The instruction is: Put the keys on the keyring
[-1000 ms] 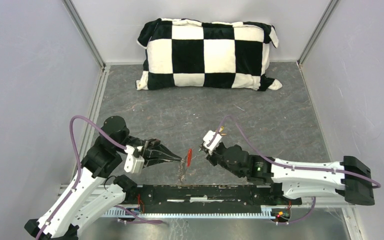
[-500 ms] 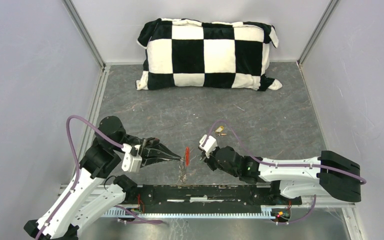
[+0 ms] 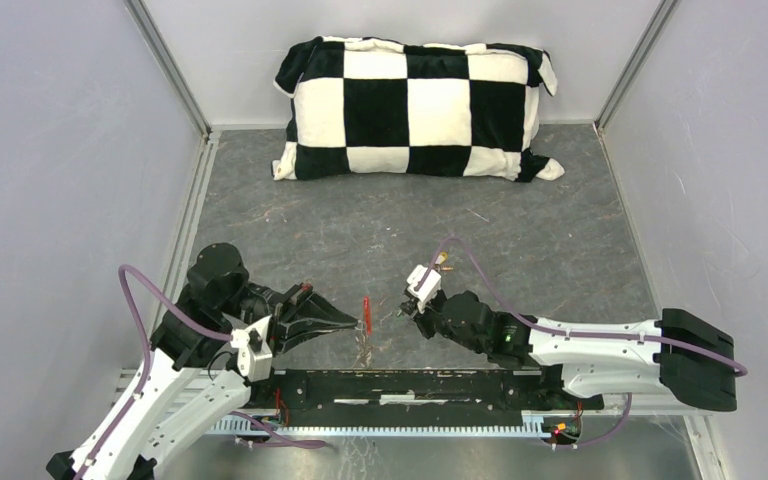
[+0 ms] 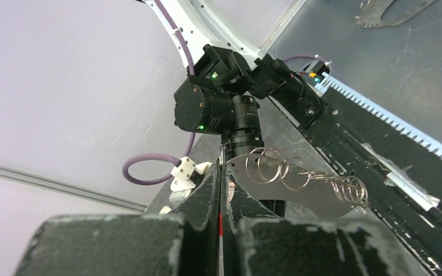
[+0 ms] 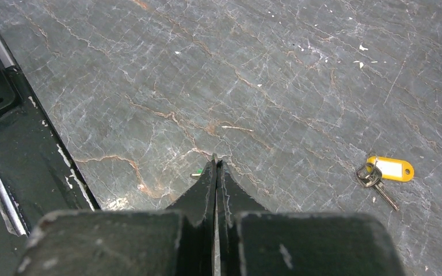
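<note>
Here the left gripper [image 3: 357, 322] is clenched on the keyring [image 3: 364, 345], pinching its red tag [image 3: 366, 311] edge-on between the fingertips, so that the thin wire loops [image 4: 350, 190] and chain links dangle below the tag, high above the dark table [image 3: 520, 230] near its front edge. From the left wrist view only a sliver of red shows in the slit between the closed fingers. The right gripper [image 3: 406, 309] is pressed tight too, its tips pointing toward the tag from the right and a little apart from it; a speck of the green key [image 5: 199, 171] and a short metal stub poke out at the left of those tips, so it is grasping that key. The yellow key [image 5: 387, 169] lies flat on the table by itself, behind the right gripper and apart from it. A black-and-white checkered pillow [image 3: 415, 108] rests against the back wall
</note>
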Controlling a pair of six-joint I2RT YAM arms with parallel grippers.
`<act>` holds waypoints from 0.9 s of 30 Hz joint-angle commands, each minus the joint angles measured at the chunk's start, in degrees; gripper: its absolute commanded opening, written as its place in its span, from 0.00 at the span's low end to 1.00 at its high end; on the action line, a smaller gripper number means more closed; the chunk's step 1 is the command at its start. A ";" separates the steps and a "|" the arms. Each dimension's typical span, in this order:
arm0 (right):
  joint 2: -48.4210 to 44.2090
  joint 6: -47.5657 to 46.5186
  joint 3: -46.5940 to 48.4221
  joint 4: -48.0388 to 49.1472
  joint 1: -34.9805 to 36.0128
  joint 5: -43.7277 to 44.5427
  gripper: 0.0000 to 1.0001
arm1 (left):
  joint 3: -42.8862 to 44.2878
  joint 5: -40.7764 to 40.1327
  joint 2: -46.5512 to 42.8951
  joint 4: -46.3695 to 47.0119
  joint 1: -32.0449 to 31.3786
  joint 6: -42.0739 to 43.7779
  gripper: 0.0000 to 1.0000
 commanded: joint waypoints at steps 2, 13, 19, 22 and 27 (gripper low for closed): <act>-2.83 -1.34 -0.25 1.59 -0.21 1.59 0.00 | -0.22 -1.22 -0.56 -5.16 -0.15 17.69 0.02; 6.22 4.28 -2.01 9.35 -5.28 -11.56 0.17 | 1.45 -2.86 2.87 -1.20 -0.18 2.72 0.02; 3.41 -3.95 3.18 3.03 -5.37 -9.47 0.40 | 1.25 -3.93 3.04 5.84 -0.20 -10.13 0.02; -6.20 -11.25 3.04 2.02 -5.42 -8.66 0.48 | 1.17 -4.13 3.08 8.48 -0.16 -16.27 0.02; -24.79 -20.34 -0.51 7.90 -5.37 -14.87 0.98 | 0.40 -5.16 4.11 17.59 -0.17 -30.03 0.02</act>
